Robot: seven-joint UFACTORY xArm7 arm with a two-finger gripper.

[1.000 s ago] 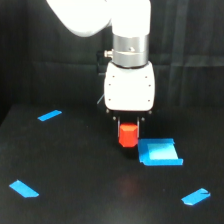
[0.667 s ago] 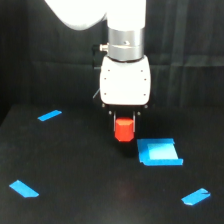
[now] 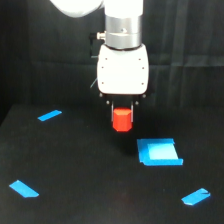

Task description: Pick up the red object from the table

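Note:
The red object (image 3: 122,120) is a stubby red-orange block hanging just below the white gripper body. My gripper (image 3: 122,111) is shut on its top, with the short dark fingers on either side. The block is lifted off the black table (image 3: 80,170), with a gap between it and the surface. A faint reddish glint shows on the table below, near the front.
A blue square patch (image 3: 159,151) lies on the table just to the exterior view's right of the block and below it. Blue tape strips lie at the left (image 3: 49,115), front left (image 3: 24,189) and front right (image 3: 195,196). A black curtain hangs behind.
The arm has risen and shifted slightly toward the exterior view's left, carrying the red object up off the table and away from the blue patch.

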